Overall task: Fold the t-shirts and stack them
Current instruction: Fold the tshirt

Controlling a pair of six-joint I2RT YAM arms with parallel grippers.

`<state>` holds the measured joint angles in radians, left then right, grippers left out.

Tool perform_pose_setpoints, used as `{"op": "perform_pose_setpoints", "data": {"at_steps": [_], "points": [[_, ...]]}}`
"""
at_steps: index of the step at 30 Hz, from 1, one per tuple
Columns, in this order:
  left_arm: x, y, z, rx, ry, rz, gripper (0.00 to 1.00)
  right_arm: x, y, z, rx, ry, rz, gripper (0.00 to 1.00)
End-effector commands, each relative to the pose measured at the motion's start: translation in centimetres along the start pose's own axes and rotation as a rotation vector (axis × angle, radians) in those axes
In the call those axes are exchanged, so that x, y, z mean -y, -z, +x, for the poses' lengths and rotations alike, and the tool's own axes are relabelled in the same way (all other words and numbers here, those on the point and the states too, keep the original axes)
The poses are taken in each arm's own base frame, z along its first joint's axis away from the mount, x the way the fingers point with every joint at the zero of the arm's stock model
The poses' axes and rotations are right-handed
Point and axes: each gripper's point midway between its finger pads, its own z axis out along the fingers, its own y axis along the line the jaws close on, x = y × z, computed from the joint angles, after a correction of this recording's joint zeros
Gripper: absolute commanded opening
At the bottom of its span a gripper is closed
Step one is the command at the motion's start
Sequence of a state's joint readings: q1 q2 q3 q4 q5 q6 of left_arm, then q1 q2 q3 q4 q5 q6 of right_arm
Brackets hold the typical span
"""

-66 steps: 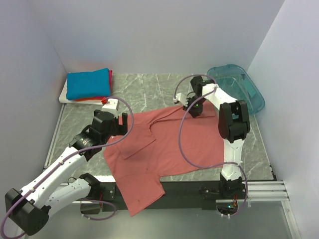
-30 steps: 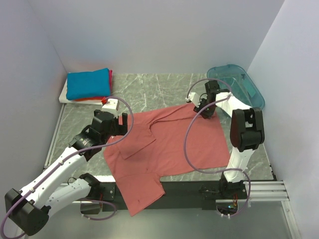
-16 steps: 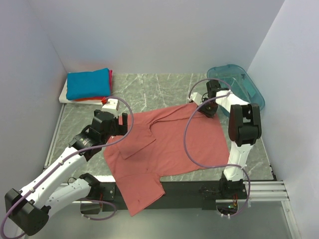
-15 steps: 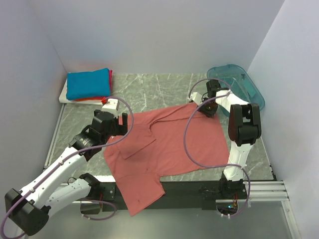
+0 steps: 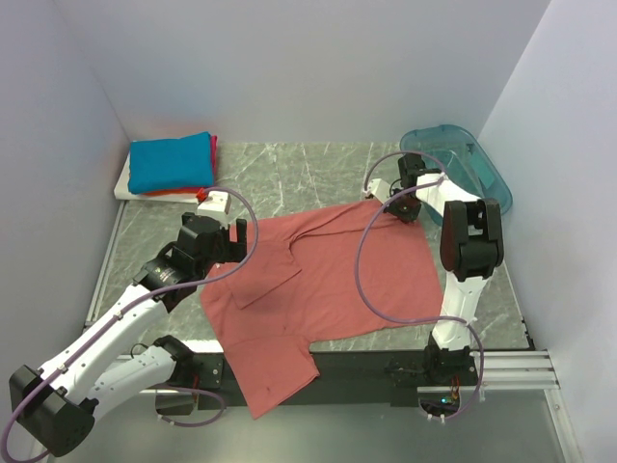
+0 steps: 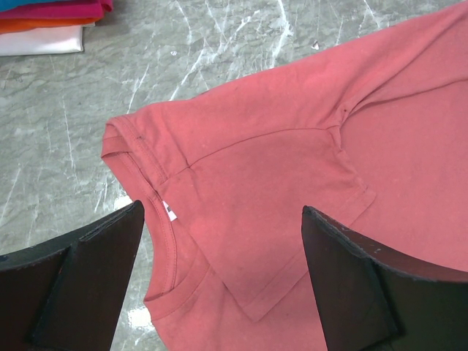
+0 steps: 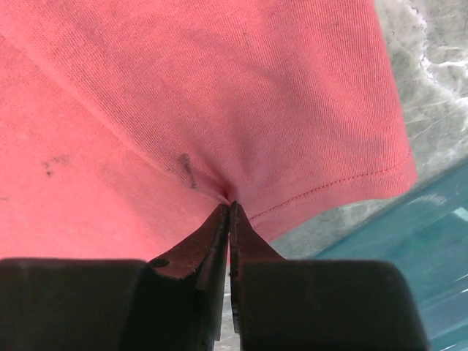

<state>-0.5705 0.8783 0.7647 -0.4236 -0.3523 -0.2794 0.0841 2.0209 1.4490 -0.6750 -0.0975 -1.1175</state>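
Risk: thin pinch, right tool clamped on just the corner hem of salmon t-shirt, spread mid-desk, draping off near edge; left tool spread wide, empty, over collar. Could slip free on lift, or drag cloth into bin.

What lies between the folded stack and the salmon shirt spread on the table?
Only bare marble table, seen in the left wrist view between the folded stack and the salmon shirt.
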Motion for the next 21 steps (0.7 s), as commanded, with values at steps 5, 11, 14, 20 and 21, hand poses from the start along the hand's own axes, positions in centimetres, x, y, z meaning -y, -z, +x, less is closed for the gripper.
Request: {"op": "perform_pose_setpoints", "data": {"at_steps": [5,11,14,20,21], "points": [[0.4,0.2,-1.0,0.037,0.025,0.023,0.94,1.3,2.1,0.2,0.006,0.004,0.039,0.05],[0.4,0.2,-0.9,0.035,0.025,0.025,0.94,1.3,3.0,1.0,-0.008,0.016,0.064,0.04],[0.4,0.2,-1.0,0.037,0.028,0.024,0.94,1.2,3.1,1.3,-0.015,0.021,0.069,0.05],[0.4,0.2,-0.9,0.036,0.027,0.022,0.94,1.3,3.2,1.4,-0.012,0.013,0.064,0.04],[0.4,0.1,-0.9,0.033,0.026,0.02,0.94,1.4,3.4,1.1,0.003,0.014,0.061,0.04]]}}
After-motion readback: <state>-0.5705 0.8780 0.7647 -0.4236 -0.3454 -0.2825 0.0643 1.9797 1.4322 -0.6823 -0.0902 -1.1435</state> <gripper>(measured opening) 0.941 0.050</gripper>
